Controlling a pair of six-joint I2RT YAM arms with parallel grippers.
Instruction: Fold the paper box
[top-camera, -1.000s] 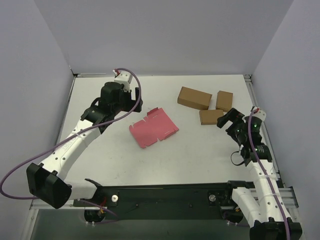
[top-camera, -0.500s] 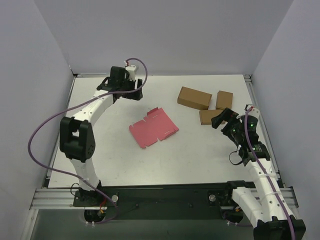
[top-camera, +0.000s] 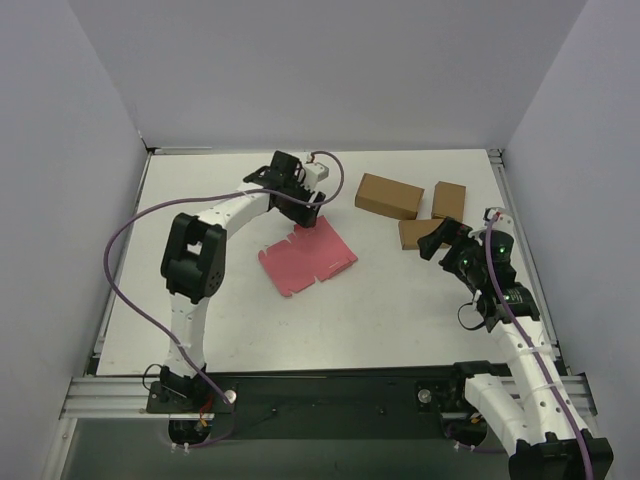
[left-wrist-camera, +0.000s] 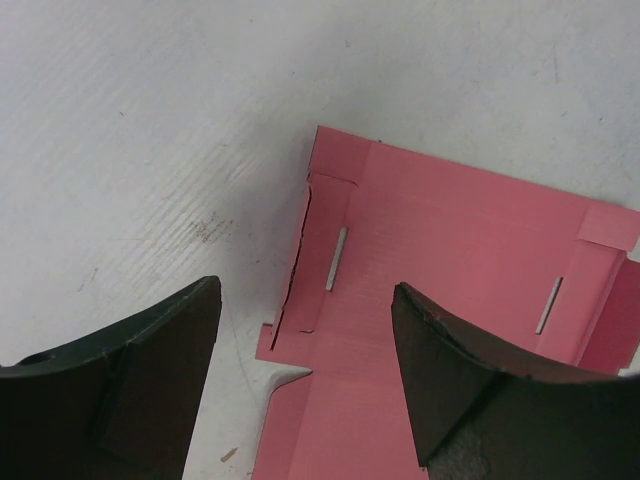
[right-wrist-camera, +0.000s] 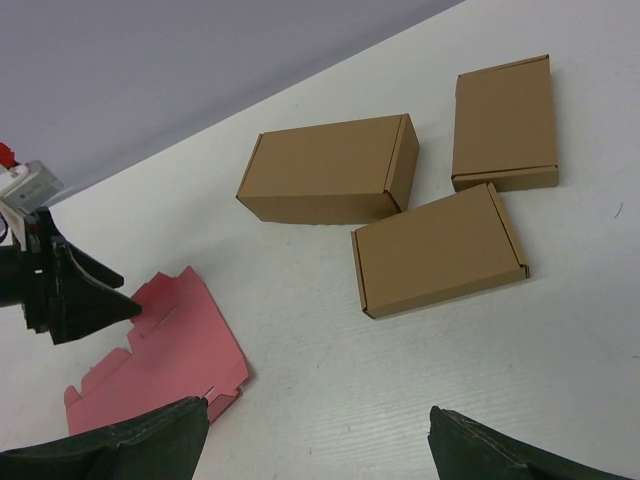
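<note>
Left tool (top-camera: 304, 210): fingers spread wide, nothing between them. It hangs over the 12 o'clock edge of the paper box (top-camera: 308, 257). In the left wrist view the left tool (left-wrist-camera: 305, 375) brackets a notched corner of the pink sheet (left-wrist-camera: 450, 260), one finger over bare counter (top-camera: 400, 300) and the other over card. I cannot tell whether either finger touches.

Paper box: mostly flat and unfolded, lying near the counter's middle, a little toward 9 o'clock. Two short slots (left-wrist-camera: 336, 259) and the tab cut-outs are visible; the side flaps are partly raised.

Right tool (top-camera: 432, 243): fingers also spread and empty. It sits at 3 o'clock from the sheet and well apart from it, close by the three brown cardboard boxes (top-camera: 389, 196), which lie at 2 o'clock from the sheet. In the right wrist view the right tool (right-wrist-camera: 315, 455) looks across them toward the pink card (right-wrist-camera: 160, 360).

Step in hand, as I judge it: the approach to the first grasp. No fold has begun, so the task is at its start.

Next move calls for:
- lowering the left tool onto the 12 o'clock edge and closing on a tab, not on the main panel
- getting a finger under thin card lying flat, which will likely slide rather than lift
- bringing the right tool across to pin the sheet from 3 o'clock before any crease is worked
</note>
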